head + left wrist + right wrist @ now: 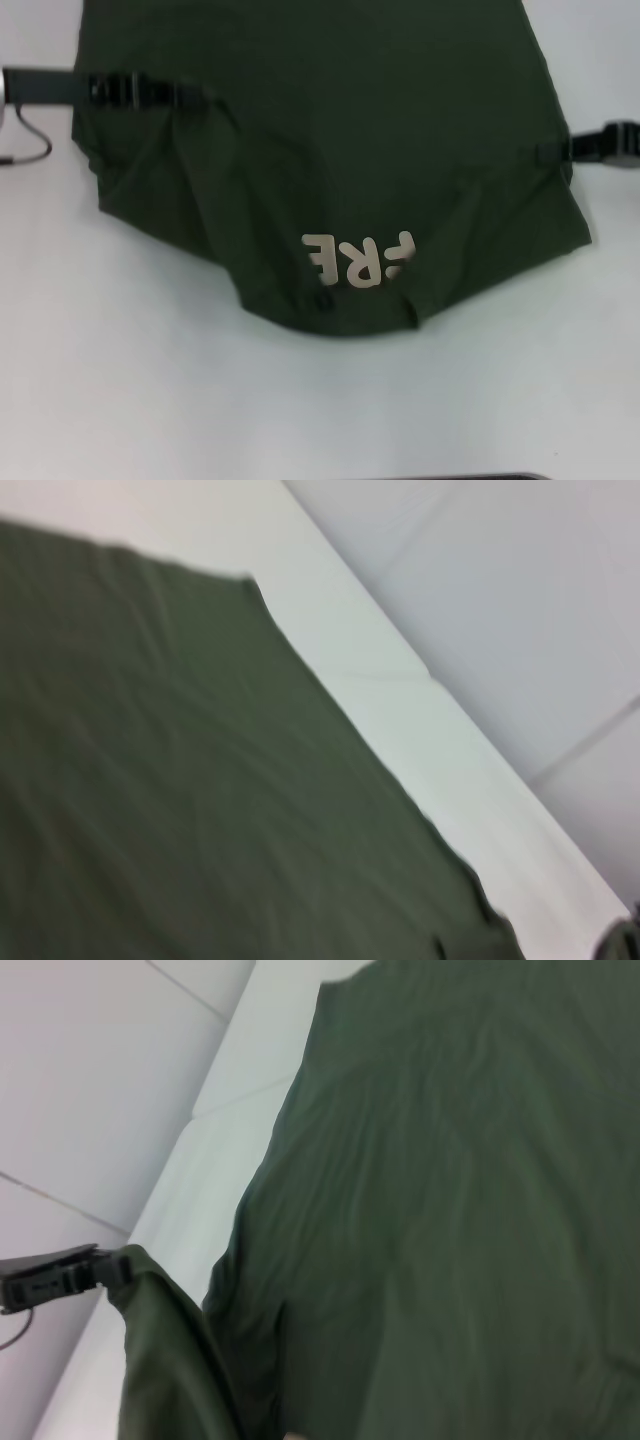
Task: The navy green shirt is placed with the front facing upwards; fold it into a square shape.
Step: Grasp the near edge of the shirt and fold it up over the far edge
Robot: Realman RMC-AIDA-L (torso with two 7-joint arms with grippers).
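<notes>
You are looking at a bare test bench, more lab than home; the white table under the left gripper is plain and unmarked; beyond that claw, past the table edge, the floor shows large pale grey tiles with thin seams; the room's wider kind cannot be told.

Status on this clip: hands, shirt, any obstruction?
Left hand and right hand each pinching a shirt side. Shirt lifted, mid-fold, lettering partly visible. Nothing in the way.

Shirt top beyond frame edge; lettering partly folded under.
</notes>
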